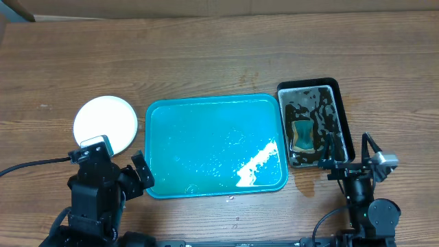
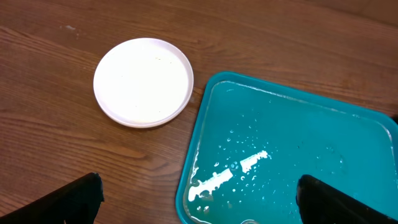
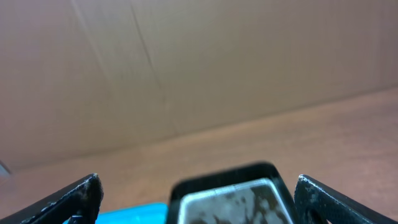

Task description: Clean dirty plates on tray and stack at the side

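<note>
A clean-looking white plate point(image 1: 105, 123) lies on the wooden table just left of the turquoise tray point(image 1: 161, 137). I cannot tell whether more plates lie under it. The tray holds only water drops and glare. In the left wrist view the plate point(image 2: 143, 81) is at the upper left and the tray point(image 2: 205, 124) at the right. My left gripper point(image 1: 139, 175) point(image 2: 199, 199) is open and empty over the tray's front left corner. My right gripper point(image 1: 345, 162) point(image 3: 199, 193) is open and empty at the front end of the black tray.
A black tray point(image 1: 342, 103) of murky brown water stands right of the turquoise tray, with a teal sponge point(image 1: 302, 134) in it. It also shows blurred in the right wrist view point(image 3: 230, 180). A cardboard wall runs along the table's far edge.
</note>
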Tool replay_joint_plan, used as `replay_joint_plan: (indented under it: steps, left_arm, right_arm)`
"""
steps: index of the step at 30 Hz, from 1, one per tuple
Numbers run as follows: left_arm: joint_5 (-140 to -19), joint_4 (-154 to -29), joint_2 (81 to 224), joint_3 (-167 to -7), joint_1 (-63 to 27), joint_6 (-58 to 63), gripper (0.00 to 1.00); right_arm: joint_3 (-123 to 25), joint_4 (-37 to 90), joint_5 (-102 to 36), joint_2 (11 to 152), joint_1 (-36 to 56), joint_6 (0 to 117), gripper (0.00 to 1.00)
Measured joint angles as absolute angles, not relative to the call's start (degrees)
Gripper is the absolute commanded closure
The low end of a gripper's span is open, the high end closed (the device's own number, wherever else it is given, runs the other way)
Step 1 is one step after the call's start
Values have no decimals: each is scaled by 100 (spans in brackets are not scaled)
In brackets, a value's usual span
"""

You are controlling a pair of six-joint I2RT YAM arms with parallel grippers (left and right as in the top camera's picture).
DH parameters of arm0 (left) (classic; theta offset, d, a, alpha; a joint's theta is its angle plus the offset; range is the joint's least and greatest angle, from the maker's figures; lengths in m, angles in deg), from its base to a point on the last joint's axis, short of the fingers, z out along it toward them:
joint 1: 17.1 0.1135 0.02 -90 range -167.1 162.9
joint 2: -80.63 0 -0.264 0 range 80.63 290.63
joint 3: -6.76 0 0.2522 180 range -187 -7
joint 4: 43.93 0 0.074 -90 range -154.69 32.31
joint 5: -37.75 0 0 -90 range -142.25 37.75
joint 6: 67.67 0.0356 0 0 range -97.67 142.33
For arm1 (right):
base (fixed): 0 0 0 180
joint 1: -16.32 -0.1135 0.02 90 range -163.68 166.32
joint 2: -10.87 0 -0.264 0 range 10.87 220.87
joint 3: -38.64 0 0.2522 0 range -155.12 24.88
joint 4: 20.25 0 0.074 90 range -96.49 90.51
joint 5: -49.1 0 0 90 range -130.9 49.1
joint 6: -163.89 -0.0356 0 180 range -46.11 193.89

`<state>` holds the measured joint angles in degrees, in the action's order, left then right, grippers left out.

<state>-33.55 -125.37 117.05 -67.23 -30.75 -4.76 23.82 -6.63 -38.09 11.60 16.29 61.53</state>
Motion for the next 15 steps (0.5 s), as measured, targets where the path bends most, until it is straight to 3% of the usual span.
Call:
replay_joint_plan:
  steps: [15]
  left_arm:
    - [-3355,-12537,11705,-6723,-3075,-476,0]
  right_arm:
    - [2382,-169,-3809,1160,1629,6446,0]
